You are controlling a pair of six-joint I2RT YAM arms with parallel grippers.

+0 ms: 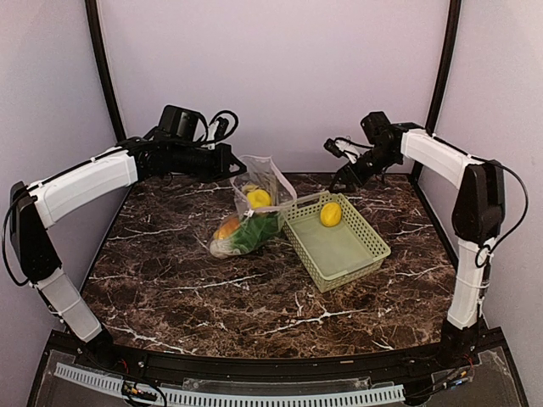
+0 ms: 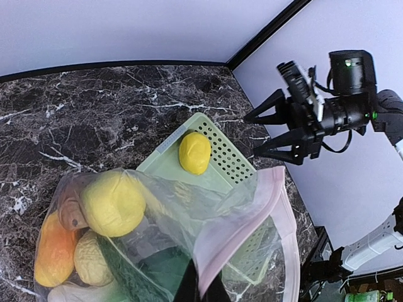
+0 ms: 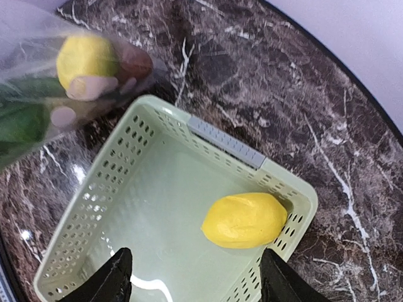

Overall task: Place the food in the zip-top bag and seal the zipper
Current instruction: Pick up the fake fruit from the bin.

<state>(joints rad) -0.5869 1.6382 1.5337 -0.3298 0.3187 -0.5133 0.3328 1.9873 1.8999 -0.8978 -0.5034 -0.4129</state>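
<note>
Both arms are coming up from the bottom edge of the top view, the left arm [image 1: 81, 182] bending in from the left and the right arm [image 1: 471, 212] from the right. Mid-frame on the marble table [image 1: 187, 297], the zip-top bag [image 1: 265, 174] is standing upright with its top edge at the left gripper [image 1: 236, 170] and the food [image 1: 246, 231] sitting in its bottom. Just right of it, the green basket [image 1: 356, 254] is holding the lemon [image 1: 331, 214], and the right gripper [image 1: 346, 178] is hovering over the basket's far corner.

Over to the left wrist: a dark finger at the bottom edge is pinching the bag by its pink zipper [image 2: 252, 220]. The mouth is gaping open. A round yellow piece [image 2: 113, 202] and an orange-yellow piece [image 2: 53, 251] are lying inside at lower left.

Now the right wrist: its fingers are spread wide along the bottom edge, gripping nothing. The lemon is lying in the basket's upper-right corner, and the bag is showing at upper left.
</note>
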